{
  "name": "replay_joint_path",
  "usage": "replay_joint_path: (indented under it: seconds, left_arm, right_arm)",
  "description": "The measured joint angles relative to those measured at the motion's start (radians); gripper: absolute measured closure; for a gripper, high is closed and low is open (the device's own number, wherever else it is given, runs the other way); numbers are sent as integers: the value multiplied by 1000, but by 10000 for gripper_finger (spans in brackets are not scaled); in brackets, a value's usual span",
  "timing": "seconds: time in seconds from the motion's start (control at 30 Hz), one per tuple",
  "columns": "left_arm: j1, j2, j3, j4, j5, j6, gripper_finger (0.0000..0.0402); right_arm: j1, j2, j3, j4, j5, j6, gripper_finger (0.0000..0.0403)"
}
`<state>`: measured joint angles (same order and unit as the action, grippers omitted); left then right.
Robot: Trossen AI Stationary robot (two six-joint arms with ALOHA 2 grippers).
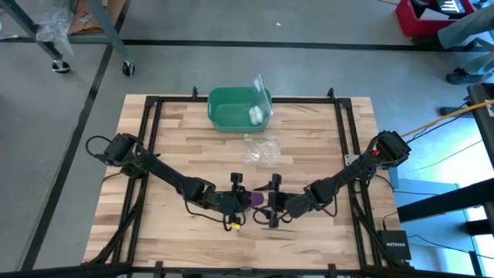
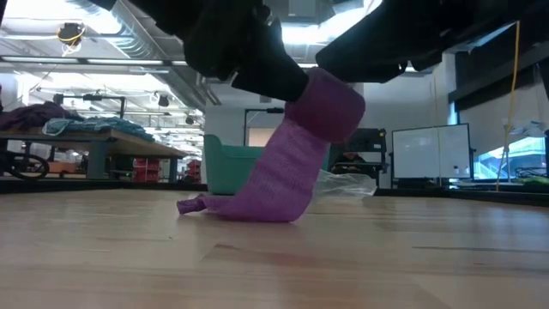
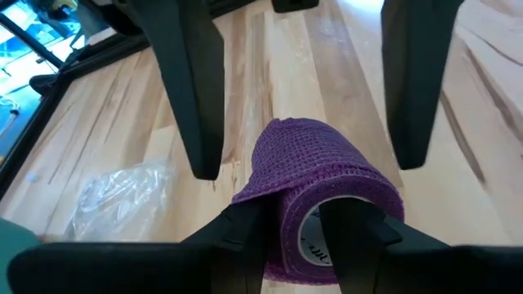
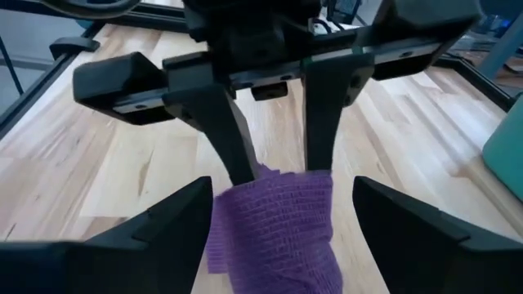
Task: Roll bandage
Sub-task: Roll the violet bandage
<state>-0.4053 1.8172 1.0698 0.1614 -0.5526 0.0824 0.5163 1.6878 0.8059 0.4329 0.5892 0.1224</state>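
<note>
The left pincer (image 3: 298, 237) clamps the bandage (image 3: 323, 184) roll — axis seemingly along its fingers; right pincer (image 4: 278, 220) spread wide around it.

bandage (image 2: 296, 150) | purple, partly rolled | roll raised, loose tail draping to tabletop

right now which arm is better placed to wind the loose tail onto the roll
Right, likely. The left claw is shut on the bandage roll, so it is busy. The right claw is open around the roll, free to guide the hanging tail.
</note>
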Motion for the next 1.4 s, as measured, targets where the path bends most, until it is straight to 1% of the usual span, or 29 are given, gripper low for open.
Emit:
replay_joint_path:
  seconds: [0.17,0.3,0.63,1.07,1.2,1.4]
  left_arm:
    - [1,0,0,4,0,2,300]
    - [0,0,0,7,29,10,300]
    - [-6,-5,0,-5,29,19,300]
    - [-14,-27,0,-65,29,-28,300]
    - [-24,-55,0,-86,28,-19,300]
    - [-39,-132,0,-198,28,-58,300]
  right_arm:
    - [0,0,0,39,-1,-5,107]
    - [-11,13,1,98,50,-5,107]
    - [-19,31,2,4,50,9,107]
    - [-20,34,0,-146,47,31,107]
    - [-20,34,0,-147,47,34,107]
    - [-19,12,0,-139,36,42,107]
